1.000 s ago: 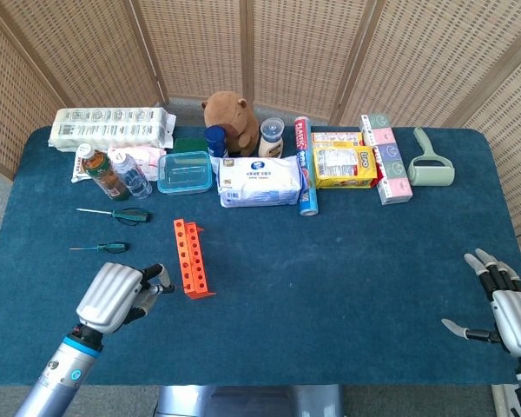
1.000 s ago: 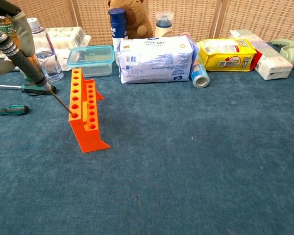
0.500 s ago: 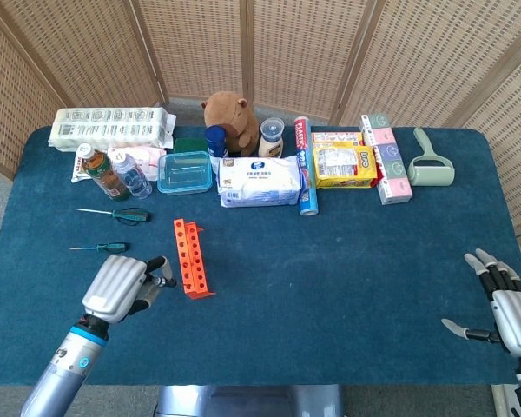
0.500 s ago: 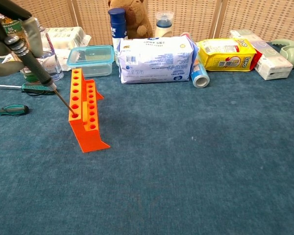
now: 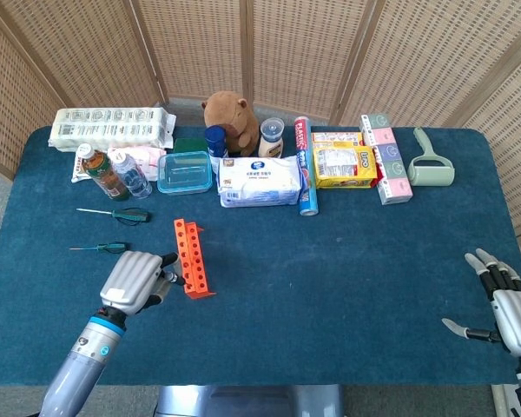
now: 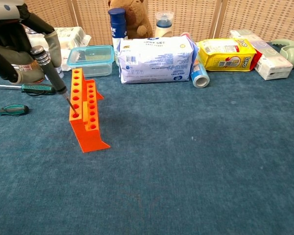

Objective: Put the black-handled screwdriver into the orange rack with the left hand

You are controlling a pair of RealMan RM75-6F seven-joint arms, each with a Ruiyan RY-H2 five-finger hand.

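Screwdriver (image 6: 53,74) clamped in left hand's (image 5: 137,280) fingers, tip in rack (image 6: 85,113) hole below them—plain only in chest view. Steeper than before. Right hand (image 5: 506,306) fingers apart.
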